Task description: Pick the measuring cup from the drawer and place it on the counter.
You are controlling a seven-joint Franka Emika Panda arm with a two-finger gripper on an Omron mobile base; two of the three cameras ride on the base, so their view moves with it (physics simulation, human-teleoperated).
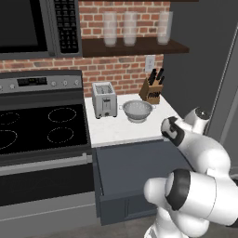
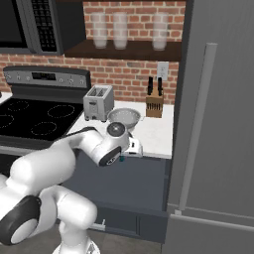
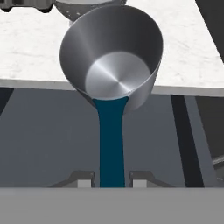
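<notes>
Pincer (image 3: 112, 183) closed on measuring cup's (image 3: 112, 70) teal handle, apparently clear of any surface. Steel bowl at upper centre of hand view, over table (image 3: 192, 57) edge; open drawer (image 3: 48, 131) below.

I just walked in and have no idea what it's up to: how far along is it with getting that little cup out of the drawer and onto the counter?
Done: the drawer stands open, and the measuring cup is out of it, lifted. In hand: the gripper clamps its teal handle, the steel bowl hanging over the front edge of the white counter. Left: carry it a little further in, near the colander, set it down and let go.
</notes>
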